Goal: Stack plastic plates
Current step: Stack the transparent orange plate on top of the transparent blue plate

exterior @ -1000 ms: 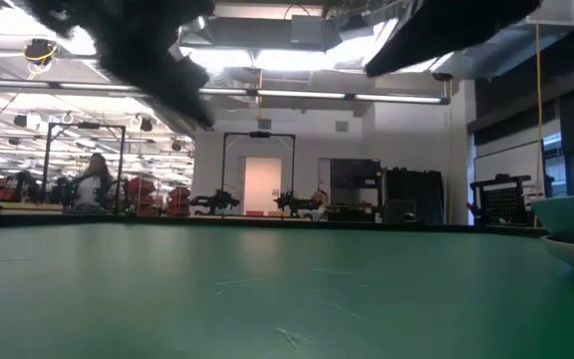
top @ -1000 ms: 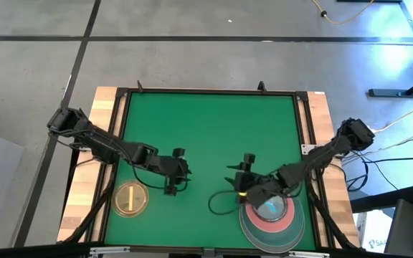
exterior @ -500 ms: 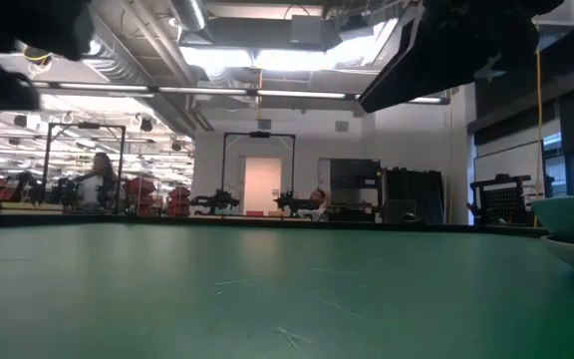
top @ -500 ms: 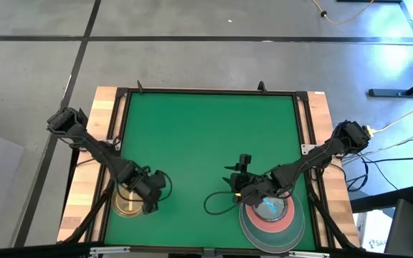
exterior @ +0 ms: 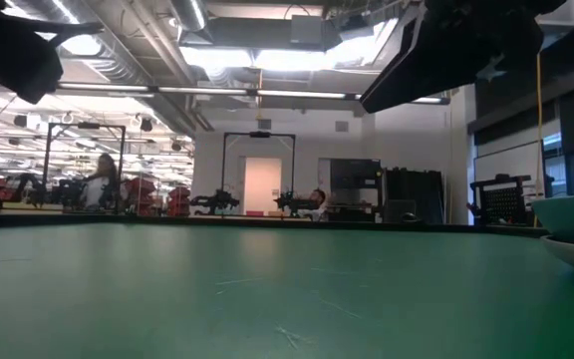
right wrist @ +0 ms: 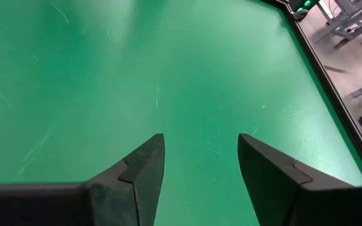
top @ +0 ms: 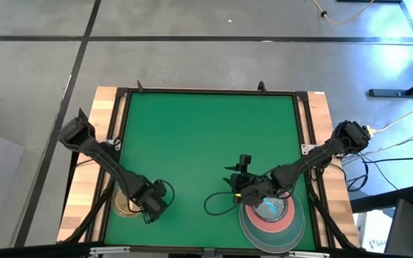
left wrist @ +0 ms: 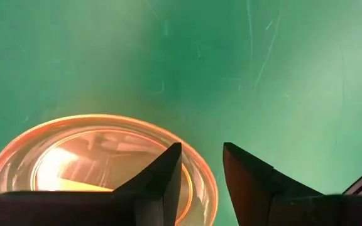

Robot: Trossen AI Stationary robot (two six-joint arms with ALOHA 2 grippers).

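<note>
**Left gripper at the amber plate, right gripper beside the stack**

Your left gripper [left wrist: 200, 182] sits low over the near left part of the green bench [top: 206, 136]. Its two dark fingers [left wrist: 162, 179] are parted by a narrow gap and straddle the rim of a small round translucent amber plastic plate [left wrist: 74, 157], one finger over the plate's inside and the other over bare bench; they have not closed on it. From above, that amber plate [top: 124, 203] lies near the bench's front left edge, partly covered by the left gripper [top: 151, 208].

Your right gripper [right wrist: 200, 169] is released, its fingers spread wide over bare green surface and holding nothing. From above, the right gripper [top: 241, 183] hovers just beside a stack of round plastic plates [top: 271, 218] at the front right of the bench: a large grey plate at the bottom, a pink one on it, and a small translucent blue plate on top. At bench level the stack's edge [exterior: 571, 229] shows at the far right.
</note>
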